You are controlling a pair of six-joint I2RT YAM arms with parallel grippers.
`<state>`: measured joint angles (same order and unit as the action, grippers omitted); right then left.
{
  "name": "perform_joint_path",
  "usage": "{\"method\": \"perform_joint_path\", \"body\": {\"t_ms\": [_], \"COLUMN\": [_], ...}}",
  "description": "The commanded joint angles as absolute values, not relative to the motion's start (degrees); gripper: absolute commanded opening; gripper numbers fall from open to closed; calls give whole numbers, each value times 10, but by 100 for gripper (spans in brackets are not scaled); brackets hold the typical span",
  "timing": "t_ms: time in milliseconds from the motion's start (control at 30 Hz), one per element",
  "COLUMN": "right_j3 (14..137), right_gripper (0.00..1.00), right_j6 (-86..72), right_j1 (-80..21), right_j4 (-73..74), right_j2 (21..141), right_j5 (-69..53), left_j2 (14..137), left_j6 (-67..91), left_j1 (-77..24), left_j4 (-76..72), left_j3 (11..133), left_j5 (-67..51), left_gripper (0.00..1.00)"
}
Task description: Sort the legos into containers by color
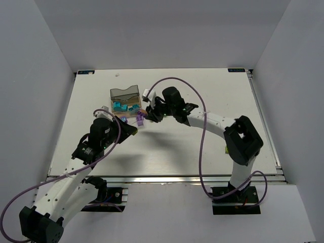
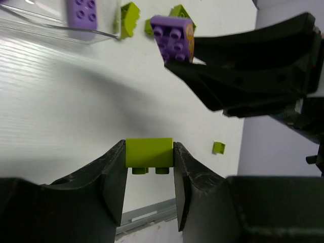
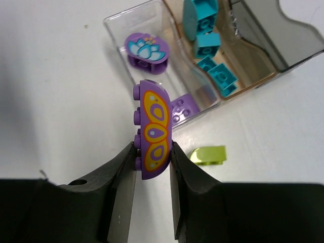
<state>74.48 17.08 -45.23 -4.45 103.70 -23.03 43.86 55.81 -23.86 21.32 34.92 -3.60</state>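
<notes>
containers [image 1: 125,94]: block upper-centre left of top view.
right gripper [image 3: 153,157] + purple lego [image 2: 174,38]: bar upper right of left wrist view.
left gripper [image 2: 149,169] + lime lego [image 2: 149,152]: just beside it, narrow gap.
table [image 1: 228,88]: upper right open.

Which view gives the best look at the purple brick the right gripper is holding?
Right wrist: the purple brick sits at the centre, its yellow-and-orange printed face clear, pinched in the right gripper. Left wrist shows only its studded side; top external shows just a tiny purple speck.
</notes>
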Motion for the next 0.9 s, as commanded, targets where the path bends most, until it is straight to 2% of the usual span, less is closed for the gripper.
{"method": "perform_joint_path", "body": {"t_ms": [0, 300, 467, 533, 600, 633, 733, 767, 867], "right_j3": [808, 914, 951, 969, 984, 996, 999, 998, 993], "right_gripper": [0, 0, 0, 3, 15, 31, 50, 63, 71], "right_j6": [222, 382, 417, 422, 421, 420, 420, 420, 412], "right_j1": [-455, -472, -475, -475, -476, -477, -478, -477, -477], "right_j4": [-58, -11, -1, -1, 20, 22, 20, 19, 16], "right_j2": [1074, 1186, 1224, 1239, 1250, 1258, 1261, 1260, 1258], "right_j5": [-213, -206, -200, -199, -197, -194, -185, -184, -178], "left_j2": [426, 429, 448, 466, 480, 494, 515, 529, 558], "left_j6": [528, 530, 524, 513, 505, 495, 473, 469, 455], "left_j1": [-240, -238, -236, -233, -229, -222, -197, -188, -148], "left_j4": [297, 402, 436, 440, 442, 442, 432, 429, 404], "left_j3": [395, 465, 523, 540, 563, 569, 590, 592, 599], "left_j5": [25, 119, 157, 160, 159, 156, 135, 127, 81], "left_gripper": [0, 0, 0, 0, 0, 0, 0, 0, 0]}}
